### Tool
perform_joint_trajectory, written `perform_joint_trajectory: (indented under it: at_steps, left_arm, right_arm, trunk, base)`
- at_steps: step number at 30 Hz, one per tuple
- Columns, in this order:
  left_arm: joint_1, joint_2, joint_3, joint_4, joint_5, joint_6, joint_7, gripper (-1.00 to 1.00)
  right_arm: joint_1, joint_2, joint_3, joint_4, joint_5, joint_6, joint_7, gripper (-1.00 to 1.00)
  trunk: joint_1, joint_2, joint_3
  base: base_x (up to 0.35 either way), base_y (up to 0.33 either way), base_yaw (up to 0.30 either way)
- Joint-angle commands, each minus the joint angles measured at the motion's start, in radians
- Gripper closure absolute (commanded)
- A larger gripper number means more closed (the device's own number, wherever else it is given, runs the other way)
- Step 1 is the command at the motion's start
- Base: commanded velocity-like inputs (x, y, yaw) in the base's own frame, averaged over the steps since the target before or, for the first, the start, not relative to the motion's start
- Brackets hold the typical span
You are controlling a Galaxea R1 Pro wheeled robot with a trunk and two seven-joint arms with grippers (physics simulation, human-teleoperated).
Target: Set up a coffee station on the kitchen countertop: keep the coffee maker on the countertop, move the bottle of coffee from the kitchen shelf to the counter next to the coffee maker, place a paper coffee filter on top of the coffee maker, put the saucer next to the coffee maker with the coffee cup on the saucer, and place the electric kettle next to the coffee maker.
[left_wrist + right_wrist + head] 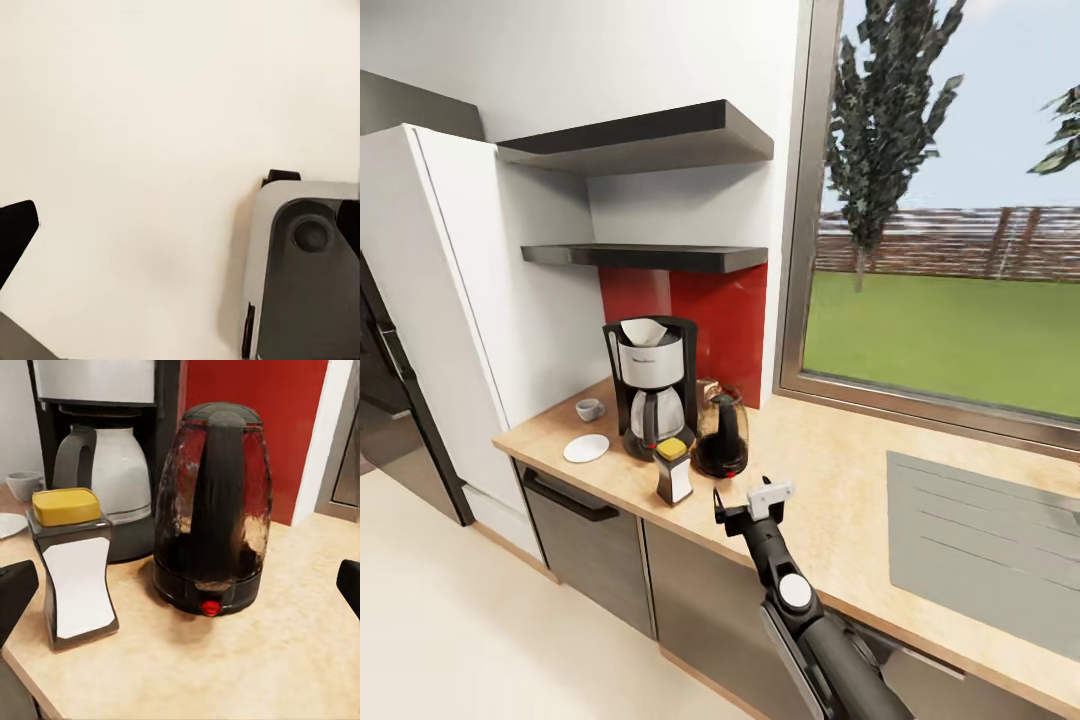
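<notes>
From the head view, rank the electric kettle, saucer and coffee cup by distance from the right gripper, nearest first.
1. electric kettle, just beyond the right gripper, beside the coffee maker.
2. saucer, on the coffee maker's other side.
3. coffee cup, behind the saucer, toward the wall.

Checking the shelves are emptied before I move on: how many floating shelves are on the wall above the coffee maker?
2. The upper shelf sits higher on the wall; the lower shelf hangs just above the coffee maker. Nothing shows on either, though the upper one's top is hidden from below.
</notes>
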Motion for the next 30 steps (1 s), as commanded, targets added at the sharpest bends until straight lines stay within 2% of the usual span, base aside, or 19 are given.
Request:
perform_joint_trajectory:
  at_steps: [1,3,4,6,12,15,20,22,24,27,30]
  left_arm:
    - [-0.001,0.0,0.006,-0.007,-0.01,-0.005,0.004,-1.0]
    - [-0.001,0.001,0.01,-0.051,-0.008,-0.008,0.005,-1.0]
    - [-0.001,0.001,0.011,-0.07,-0.006,-0.011,0.005,-1.0]
    - [-0.002,0.0,0.012,-0.077,-0.005,-0.013,0.005,-1.0]
    - [-0.002,-0.001,0.012,-0.082,-0.005,-0.015,0.005,-1.0]
    - [-0.002,-0.001,0.012,-0.082,-0.004,-0.015,0.005,-1.0]
    - [-0.002,-0.004,0.011,-0.082,-0.004,-0.015,0.004,-1.0]
    - [-0.002,-0.007,0.011,-0.082,-0.005,-0.015,0.004,-1.0]
    - [-0.002,-0.009,0.01,-0.082,-0.006,-0.015,0.004,-1.0]
    - [-0.002,-0.011,0.007,-0.083,-0.006,-0.015,0.004,-1.0]
    - [-0.002,-0.009,0.006,-0.082,-0.006,-0.015,0.004,-1.0]
  right_arm:
    - [0.0,0.0,0.002,0.001,0.001,-0.011,-0.01,-1.0]
    - [0.002,-0.001,0.003,0.01,0.001,-0.053,-0.074,-1.0]
    - [0.004,-0.001,0.006,0.033,0.002,-0.116,-0.14,-1.0]
    - [0.005,0.0,0.008,0.078,0.003,-0.22,-0.183,-1.0]
    - [0.006,0.001,0.011,0.203,0.006,-0.452,-0.212,-1.0]
    - [0.006,0.001,0.01,0.258,0.006,-0.532,-0.226,-1.0]
    - [0.006,0.004,0.012,0.43,0.005,-0.675,-0.293,-1.0]
    - [0.006,0.005,0.013,0.505,0.005,-0.758,-0.331,-1.0]
    - [0.006,0.005,0.012,0.544,0.006,-0.823,-0.349,-1.0]
    - [0.006,0.005,0.012,0.6,0.006,-0.907,-0.363,-1.0]
    - [0.005,0.005,0.012,0.652,0.006,-0.945,-0.368,-1.0]
  trunk:
    - [0.0,-0.001,0.0]
    - [0.0,-0.001,0.0]
    - [0.0,-0.001,0.0]
    - [0.0,-0.001,0.0]
    - [0.0,-0.001,0.0]
    - [0.0,-0.001,0.0]
    - [0.0,-0.001,0.0]
    - [0.0,-0.001,0.0]
    - [0.0,-0.001,0.0]
    - [0.0,-0.001,0.0]
    - [0.0,-0.001,0.0]
  base:
    - [-0.001,0.0,0.0]
    - [0.0,0.0,0.0]
    - [0.0,0.0,0.0]
    - [0.0,0.0,0.0]
    - [0.0,0.0,0.0]
    - [0.0,0.0,0.0]
    - [0.0,0.0,0.0]
    - [0.0,0.0,0.0]
    - [0.0,0.0,0.0]
    - [0.0,0.0,0.0]
    - [0.0,0.0,0.0]
